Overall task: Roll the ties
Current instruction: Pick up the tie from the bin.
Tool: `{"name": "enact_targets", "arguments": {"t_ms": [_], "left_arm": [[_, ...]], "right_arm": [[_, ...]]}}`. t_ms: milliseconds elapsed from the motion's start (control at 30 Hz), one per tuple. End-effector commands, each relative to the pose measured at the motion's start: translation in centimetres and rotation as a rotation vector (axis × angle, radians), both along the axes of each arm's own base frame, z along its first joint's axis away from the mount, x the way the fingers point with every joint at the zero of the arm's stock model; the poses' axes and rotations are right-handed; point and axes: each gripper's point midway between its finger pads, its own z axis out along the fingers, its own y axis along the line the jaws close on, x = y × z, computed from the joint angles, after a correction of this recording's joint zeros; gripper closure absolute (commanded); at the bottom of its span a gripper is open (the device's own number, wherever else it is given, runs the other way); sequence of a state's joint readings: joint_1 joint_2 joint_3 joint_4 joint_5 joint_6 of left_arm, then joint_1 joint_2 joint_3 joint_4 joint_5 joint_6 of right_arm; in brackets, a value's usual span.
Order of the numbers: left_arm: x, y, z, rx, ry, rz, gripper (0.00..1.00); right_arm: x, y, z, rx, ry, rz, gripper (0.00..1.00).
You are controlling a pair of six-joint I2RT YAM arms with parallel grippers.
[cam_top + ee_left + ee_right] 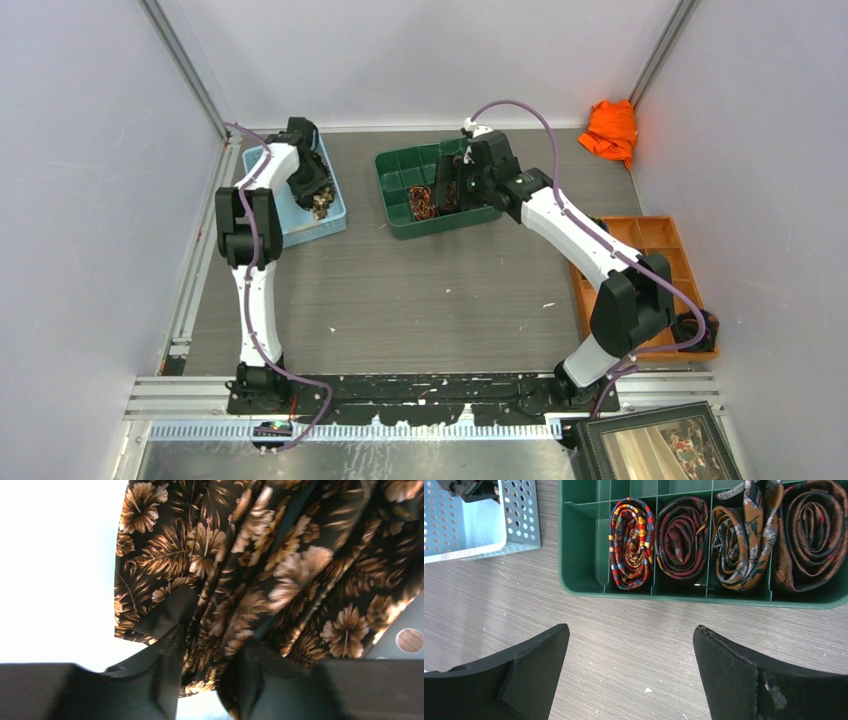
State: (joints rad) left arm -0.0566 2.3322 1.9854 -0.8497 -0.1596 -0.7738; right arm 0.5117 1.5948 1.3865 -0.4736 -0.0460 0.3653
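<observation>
Between the closing black fingers of the left gripper (212, 642) is a fold of black-and-tan leaf-print fabric tie (280, 565), unrolled, in the perforated light-blue plastic basket (316, 230). Ahead of the right gripper (631, 655), spread and empty, four coiled ties (681, 540) sit in the green plastic divided tray (584, 580). Probably four done, at least one left.

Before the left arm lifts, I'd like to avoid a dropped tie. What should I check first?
1. Floral tie sits between the left gripper fingers: ok.
2. Whole tie is free to come out of the blue basket: cannot tell, its ends are out of view.
3. Right gripper is open and empty over the table: ok.
4. Table between the arms has no objects in the way of rolling: ok.
5. Green tray has a free compartment left of the four rolled ties: ok.
</observation>
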Motion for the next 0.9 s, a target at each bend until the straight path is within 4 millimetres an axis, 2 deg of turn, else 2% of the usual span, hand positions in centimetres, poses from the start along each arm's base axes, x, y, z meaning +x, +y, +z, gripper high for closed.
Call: {"name": "enact_targets", "arguments": {"t_ms": [0, 100, 200, 300, 367, 500, 567, 667, 833, 867], "left_arm": [[-0.3, -0.7, -2.8, -0.046, 0.036, -0.037, 0.72], [-0.5, -0.8, -3.5, -0.05, 0.047, -0.045, 0.99], [-0.3, -1.0, -2.8, -0.059, 0.017, -0.05, 1.0], [0.4, -1.3, 1.0, -0.071, -0.098, -0.057, 1.0], [0.4, -1.4, 4.5, -0.071, -0.169, -0.062, 1.0], [-0.5, -1.9, 12.8, -0.054, -0.331, -0.079, 1.0], [-1.7, -2.4, 16.7, -0.056, -0.403, -0.094, 1.0], [-4.0, -3.1, 22.0, -0.05, -0.51, -0.114, 1.0], [-8.7, -4.2, 28.7, -0.056, -0.646, -0.146, 1.0], [-9.4, -4.6, 29.0, -0.06, -0.653, -0.155, 1.0]], "right_arm": [[1.0, 0.8, 1.3, 0.074, -0.037, 0.0, 0.0], [1.1, 1.0, 1.2, 0.09, -0.033, 0.001, 0.0], [1.0, 1.2, 0.6, 0.095, -0.015, 0.003, 0.0], [0.7, 1.2, -0.5, 0.09, 0.013, 0.007, 0.0], [0.0, 1.7, -0.8, 0.096, 0.028, 0.033, 0.01], [-1.9, 2.8, -1.8, 0.088, 0.063, 0.077, 0.02], [-3.0, 3.3, -3.0, 0.074, 0.098, 0.096, 0.02], [-4.2, 3.2, -6.0, 0.053, 0.178, 0.093, 0.04], [-3.9, 2.4, -10.3, -0.046, 0.29, 0.045, 0.04], [-3.6, 2.3, -10.9, -0.068, 0.304, 0.035, 0.04]]}}
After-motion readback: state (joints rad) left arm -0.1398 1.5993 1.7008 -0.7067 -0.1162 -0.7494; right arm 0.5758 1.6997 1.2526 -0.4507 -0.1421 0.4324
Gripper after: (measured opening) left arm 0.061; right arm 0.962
